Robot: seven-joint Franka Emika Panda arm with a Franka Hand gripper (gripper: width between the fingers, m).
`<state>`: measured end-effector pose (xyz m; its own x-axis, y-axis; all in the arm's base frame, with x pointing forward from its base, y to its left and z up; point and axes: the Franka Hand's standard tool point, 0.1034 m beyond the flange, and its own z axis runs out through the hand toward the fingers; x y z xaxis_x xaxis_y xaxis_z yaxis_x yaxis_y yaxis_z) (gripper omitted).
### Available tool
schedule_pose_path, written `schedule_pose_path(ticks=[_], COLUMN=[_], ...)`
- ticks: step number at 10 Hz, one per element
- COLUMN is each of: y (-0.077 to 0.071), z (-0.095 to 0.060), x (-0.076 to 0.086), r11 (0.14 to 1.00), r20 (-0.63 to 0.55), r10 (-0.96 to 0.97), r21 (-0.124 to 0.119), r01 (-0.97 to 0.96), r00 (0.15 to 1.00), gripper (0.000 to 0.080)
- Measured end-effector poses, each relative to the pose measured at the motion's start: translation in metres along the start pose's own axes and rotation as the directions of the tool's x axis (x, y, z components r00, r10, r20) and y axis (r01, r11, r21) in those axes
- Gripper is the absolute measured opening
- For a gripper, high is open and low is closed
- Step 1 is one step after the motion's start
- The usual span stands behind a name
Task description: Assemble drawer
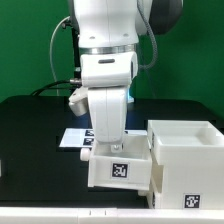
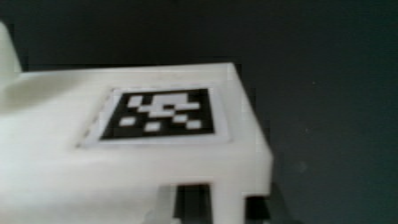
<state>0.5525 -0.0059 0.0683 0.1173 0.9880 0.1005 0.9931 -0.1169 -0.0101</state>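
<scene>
A white box-shaped drawer part [image 1: 118, 168] with a black-and-white tag on its front is held up off the table, near its front, under the arm. My gripper [image 1: 108, 142] comes straight down onto its top edge. In the wrist view the same part [image 2: 107, 165] fills the left and lower part of the picture, blurred, with its tag [image 2: 164, 113] in the middle. My two dark fingers [image 2: 192, 205] stand close together with white plastic between them, my gripper [image 2: 224, 206] shut on that part's edge. A larger open-top white drawer part [image 1: 186, 150], also tagged, stands touching or nearly touching it on the exterior view's right.
The marker board [image 1: 72, 138] lies flat on the black table behind the gripped part, partly hidden by the arm. The table's front edge [image 1: 60, 214] runs just in front of both white parts. A green wall stands behind.
</scene>
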Motion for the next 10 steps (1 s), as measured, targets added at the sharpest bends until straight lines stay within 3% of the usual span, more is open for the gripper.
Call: schedule_pose_path(ticks=[7, 10], y=[-0.0034, -0.0010], z=[0.0067, 0.0055], x=[0.0067, 0.0080], r11=[1.000, 1.000], r20=[-0.002, 0.005], r10=[-0.001, -0.002], r21=[0.011, -0.005], r01=[0.001, 0.002], r00=[1.000, 1.000], gripper=[0.0035, 0.0035])
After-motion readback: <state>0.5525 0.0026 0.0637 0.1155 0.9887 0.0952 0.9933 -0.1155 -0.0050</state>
